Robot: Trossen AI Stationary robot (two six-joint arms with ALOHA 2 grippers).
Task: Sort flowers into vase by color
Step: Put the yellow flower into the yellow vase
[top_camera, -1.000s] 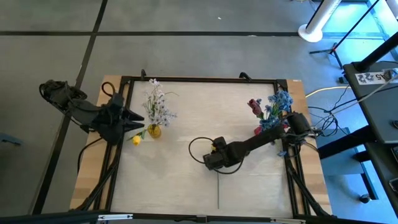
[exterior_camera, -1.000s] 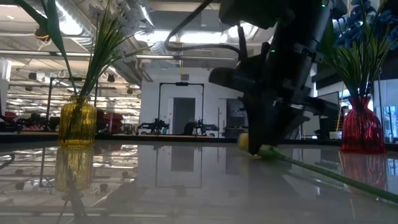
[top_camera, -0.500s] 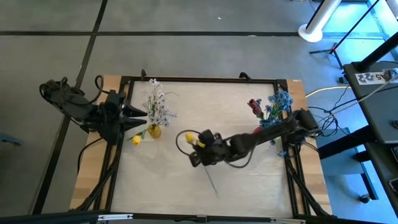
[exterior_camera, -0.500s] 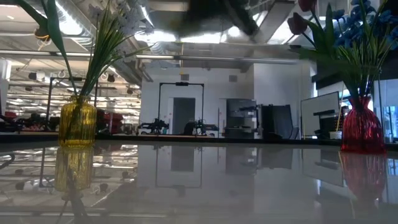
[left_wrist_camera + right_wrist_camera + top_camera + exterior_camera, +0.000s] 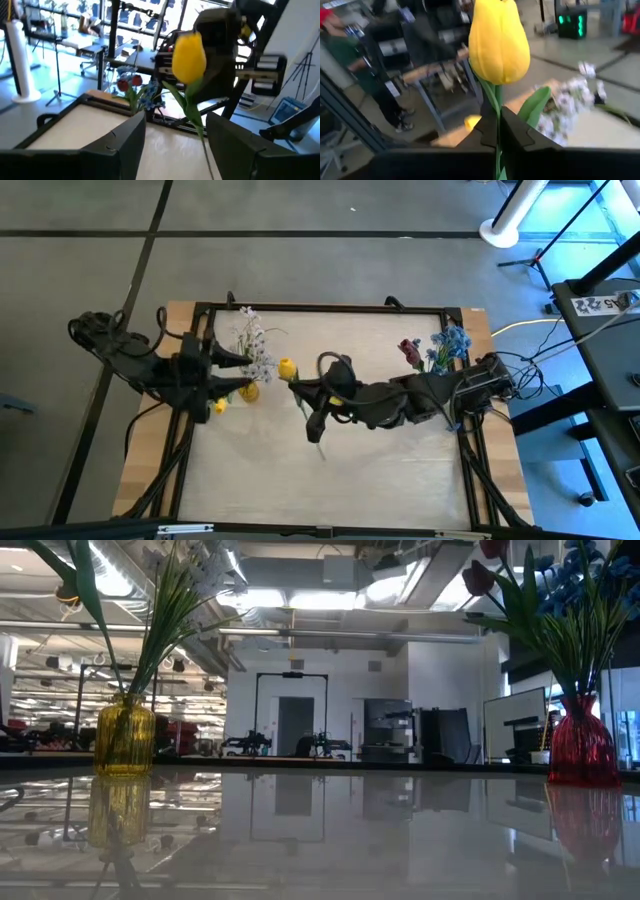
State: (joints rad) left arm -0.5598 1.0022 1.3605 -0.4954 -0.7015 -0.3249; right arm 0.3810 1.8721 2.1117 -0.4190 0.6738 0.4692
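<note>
A: Can you see where the yellow tulip [image 5: 499, 40] meets the right gripper [image 5: 497, 131]?
B: Its stem drops between the dark fingers [image 5: 517, 135] and out of the picture.
A: And from the low camera?
B: Neither arm shows. The blue flowers [image 5: 590, 575] and white sprigs [image 5: 190, 565] are cut off by the upper edge.
A: The left gripper [image 5: 175, 142]?
B: Fingertips visible in its wrist view.

Both arms are matte black and chunky-jointed, with black cables looping off them. The left gripper [image 5: 172, 145] has broad, flat, dark fingers [image 5: 117, 145]. The right gripper [image 5: 498, 132] has black, wedge-shaped fingers [image 5: 516, 131]; its arm carries yellow markings near the wrist.
</note>
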